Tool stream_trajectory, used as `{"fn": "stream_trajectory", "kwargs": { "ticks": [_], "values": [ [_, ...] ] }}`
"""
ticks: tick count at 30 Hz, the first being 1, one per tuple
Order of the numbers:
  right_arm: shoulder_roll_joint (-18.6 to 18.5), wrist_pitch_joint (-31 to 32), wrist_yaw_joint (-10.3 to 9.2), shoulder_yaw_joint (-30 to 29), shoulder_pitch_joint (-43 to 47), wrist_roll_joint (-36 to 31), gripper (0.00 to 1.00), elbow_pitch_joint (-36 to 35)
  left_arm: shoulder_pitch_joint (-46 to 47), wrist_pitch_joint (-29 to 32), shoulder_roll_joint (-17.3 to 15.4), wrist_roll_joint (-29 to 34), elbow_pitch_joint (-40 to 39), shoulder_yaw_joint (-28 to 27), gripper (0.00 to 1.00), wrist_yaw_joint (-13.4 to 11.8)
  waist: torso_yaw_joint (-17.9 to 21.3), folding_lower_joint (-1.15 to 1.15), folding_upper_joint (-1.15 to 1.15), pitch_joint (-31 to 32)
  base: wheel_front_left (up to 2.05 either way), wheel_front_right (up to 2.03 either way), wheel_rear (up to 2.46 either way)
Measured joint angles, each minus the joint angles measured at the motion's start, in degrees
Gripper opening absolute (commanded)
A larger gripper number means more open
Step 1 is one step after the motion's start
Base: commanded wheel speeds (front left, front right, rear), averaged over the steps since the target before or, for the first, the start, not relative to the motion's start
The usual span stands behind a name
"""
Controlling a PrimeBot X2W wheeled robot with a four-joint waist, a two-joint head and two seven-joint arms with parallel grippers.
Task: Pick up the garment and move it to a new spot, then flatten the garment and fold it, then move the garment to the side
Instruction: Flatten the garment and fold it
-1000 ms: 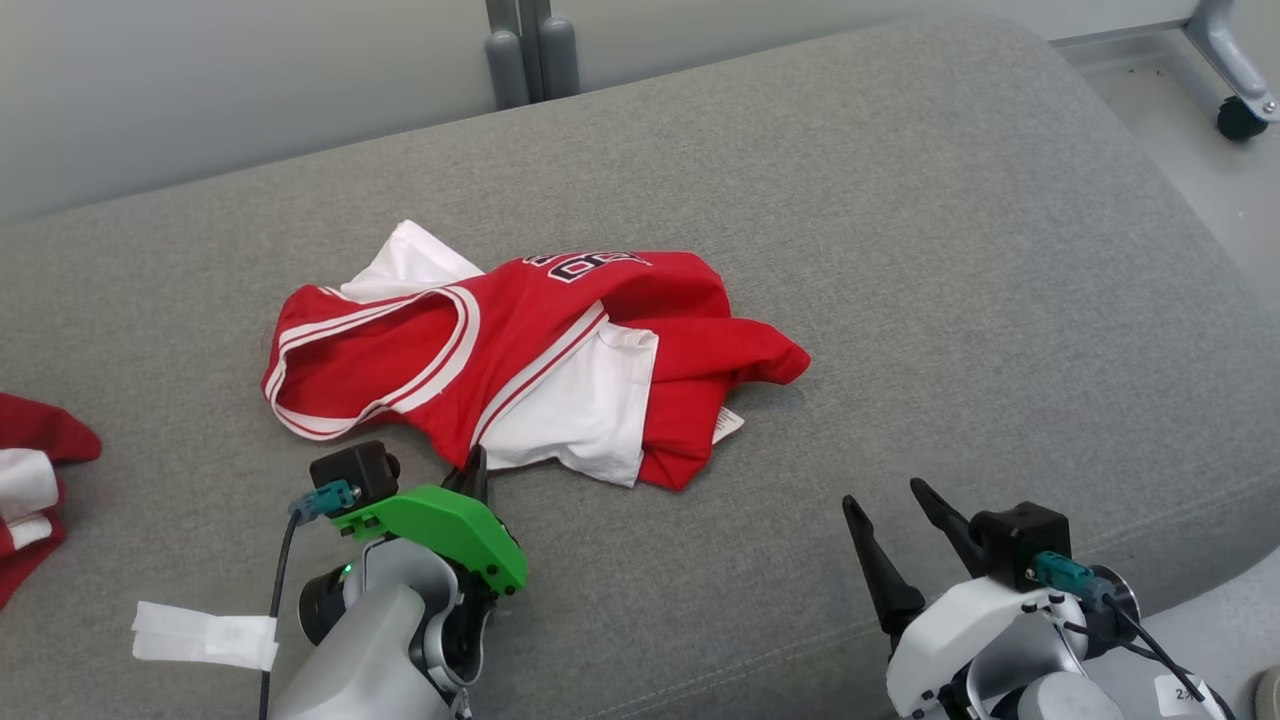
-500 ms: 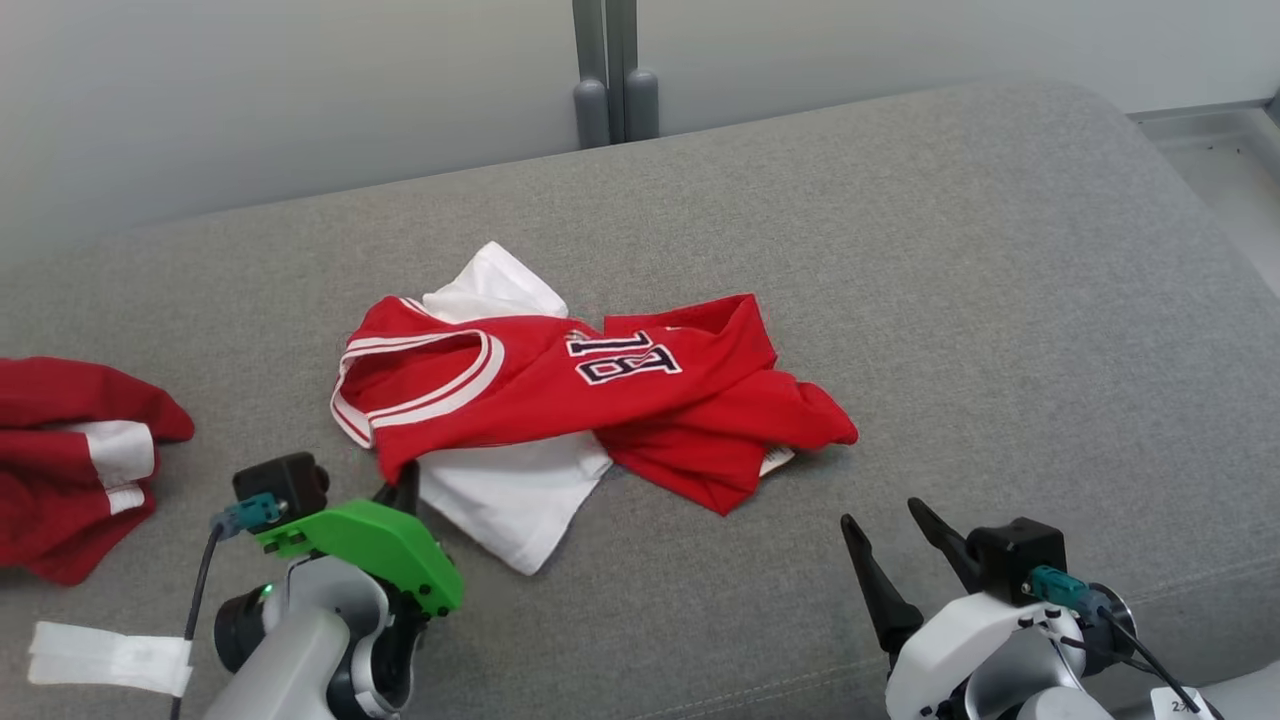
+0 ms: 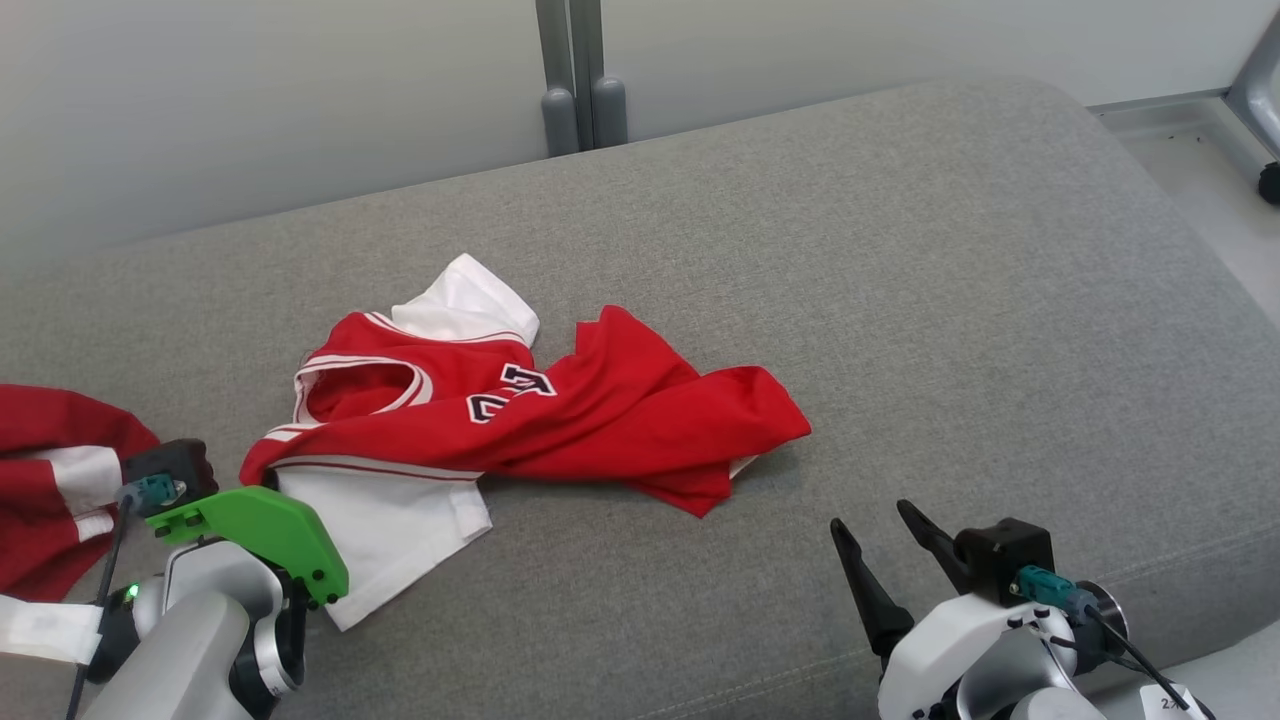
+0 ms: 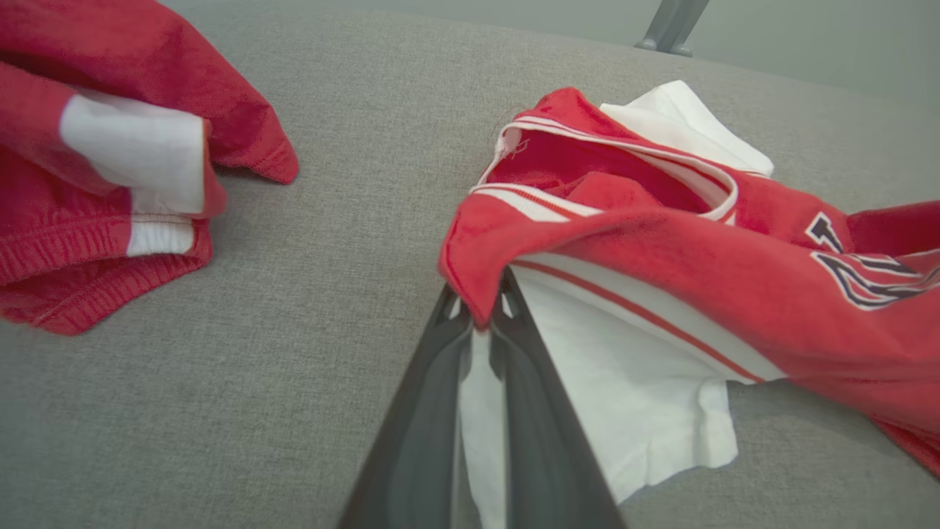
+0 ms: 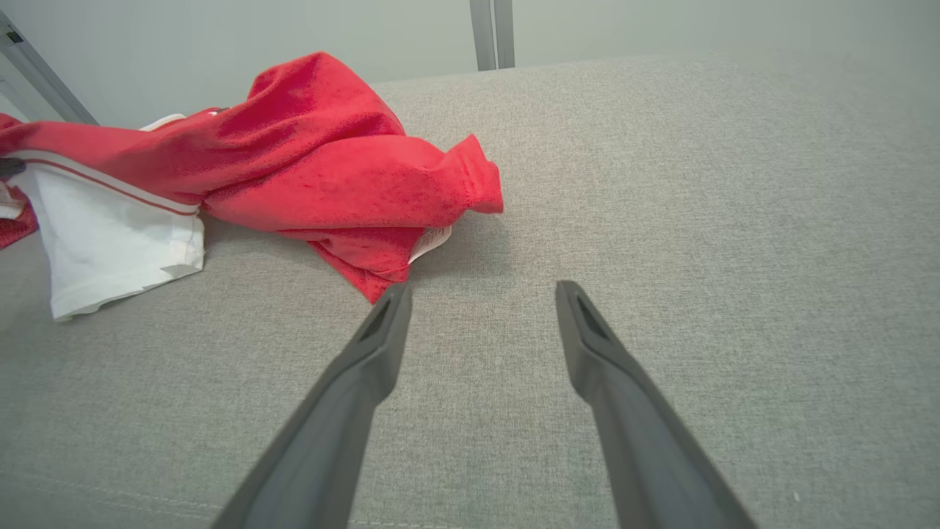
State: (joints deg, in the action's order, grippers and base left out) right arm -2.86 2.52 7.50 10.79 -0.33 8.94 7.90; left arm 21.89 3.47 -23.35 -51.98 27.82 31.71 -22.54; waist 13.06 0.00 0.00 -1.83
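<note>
On the grey sofa cushion [image 3: 950, 250], your L gripper [image 4: 481, 303] is clamped on the red-and-white jersey [image 3: 620, 425] by its edge; your R gripper [image 3: 869, 517] hovers nearby w/ fingers apart.

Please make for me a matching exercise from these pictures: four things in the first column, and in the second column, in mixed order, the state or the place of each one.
Column one
1. left gripper
2. right gripper
3. jersey
4. second red garment

Column two
A. open, nothing between its fingers
B. at the left edge of the head view, held by nothing
C. shut on a red edge of cloth
D. crumpled in the middle of the grey cushion

Pairs: 1-C, 2-A, 3-D, 4-B
</note>
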Motion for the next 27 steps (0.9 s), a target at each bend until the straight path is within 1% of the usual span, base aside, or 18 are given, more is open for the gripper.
{"fn": "stream_trajectory", "kwargs": {
  "ticks": [1, 2, 3, 8, 12, 14, 20, 23, 27],
  "values": [
    [0.0, 0.1, 0.00, 0.0, 0.0, 0.0, 1.00, 0.0, 0.4, 0.2, -0.4, 0.4, 0.8, 0.3, 0.20, -0.2, 0.2, 0.00, 0.00, -0.1, 0.00, 0.00, 0.00],
    [0.0, 0.2, 0.00, 0.1, 0.0, -0.1, 1.00, -0.1, 0.7, 0.3, -0.5, 0.9, 1.5, 0.7, 0.91, -0.2, 0.4, 0.00, 0.00, -0.2, 0.00, 0.00, 0.00],
    [0.0, 0.2, 0.00, 0.0, 0.0, -0.1, 1.00, -0.2, 1.1, 0.2, -0.5, 1.4, 2.1, 1.0, 1.00, -0.2, 0.6, 0.00, 0.00, -0.2, 0.00, 0.00, 0.00],
    [0.0, 0.4, 0.00, -0.2, -0.1, -0.5, 1.00, -0.3, 2.7, -0.6, 0.5, 2.4, 4.8, 2.1, 1.00, -0.1, 0.8, 0.00, 0.00, -0.4, 0.00, 0.00, 0.00],
    [0.0, 0.7, 0.00, -0.8, -0.1, -0.6, 1.00, -0.6, 2.5, -0.6, 1.7, 1.7, 6.0, 2.3, 1.00, 1.2, 0.2, 0.00, 0.00, -0.2, 0.00, 0.00, 0.00],
    [0.0, 0.7, 0.00, -1.0, 0.0, -0.6, 1.00, -0.8, 2.0, -1.0, 2.0, 1.6, 5.9, 2.5, 1.00, 1.4, -0.3, 0.00, 0.00, 0.0, 0.00, 0.00, 0.00],
    [0.0, 0.7, 0.00, -1.9, 0.5, -0.5, 1.00, -0.9, -0.9, -5.8, 3.5, 0.4, 2.9, 1.2, 1.00, 2.8, -2.3, 0.00, 0.00, 0.5, 0.00, 0.00, 0.00],
    [0.0, 0.7, 0.00, -2.0, 0.7, -0.5, 1.00, -0.9, -3.6, -7.3, 4.1, 0.1, 1.8, 1.3, 1.00, 2.8, -3.5, 0.00, 0.00, 0.8, 0.00, 0.00, 0.00],
    [0.0, 0.6, 0.00, -2.5, 0.7, -0.4, 1.00, -0.8, -6.3, -7.1, 4.3, -0.5, 0.3, 1.7, 1.00, 2.3, -5.0, 0.00, 0.00, 1.3, 0.00, 0.00, 0.00]
  ]
}}
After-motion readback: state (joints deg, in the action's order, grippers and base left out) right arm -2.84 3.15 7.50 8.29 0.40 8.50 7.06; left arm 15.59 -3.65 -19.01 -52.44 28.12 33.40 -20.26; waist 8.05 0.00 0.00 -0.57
